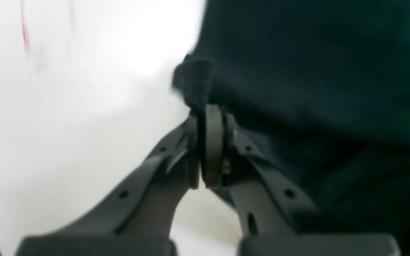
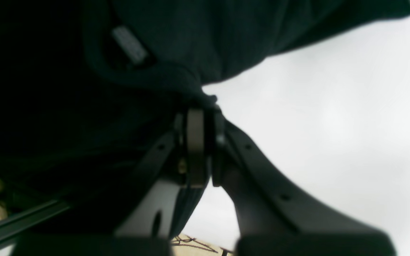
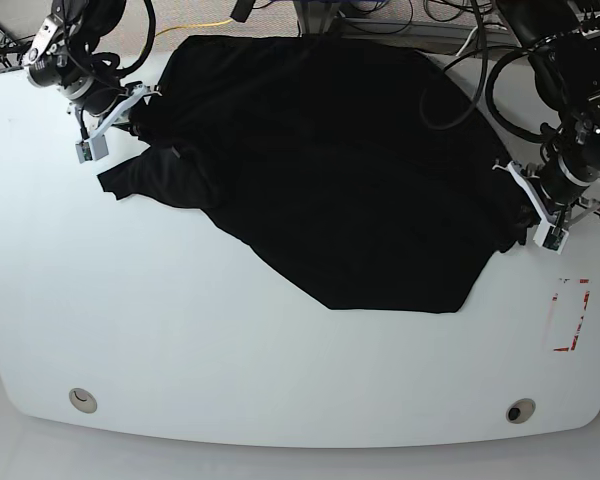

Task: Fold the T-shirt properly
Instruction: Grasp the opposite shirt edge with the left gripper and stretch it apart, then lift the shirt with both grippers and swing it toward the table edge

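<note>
The black T-shirt [image 3: 330, 170] lies spread, plain side up, over the far half of the white table [image 3: 230, 360]; no print shows. My left gripper [image 3: 521, 205], on the right of the base view, is shut on the shirt's right edge; the left wrist view shows the gripper [image 1: 206, 110] pinching a fold of the black cloth [image 1: 315, 89]. My right gripper [image 3: 140, 108], at the far left, is shut on the shirt near the collar; the right wrist view shows the gripper [image 2: 202, 108] clamped on the neck band [image 2: 144, 80], with a grey label [image 2: 128, 44] above.
A sleeve [image 3: 150, 175] sticks out at the shirt's left. A red-outlined mark [image 3: 570, 315] lies on the table at the right. Two round holes [image 3: 80, 399] [image 3: 520, 411] sit near the table's front corners. Cables [image 3: 410, 15] run along the back edge.
</note>
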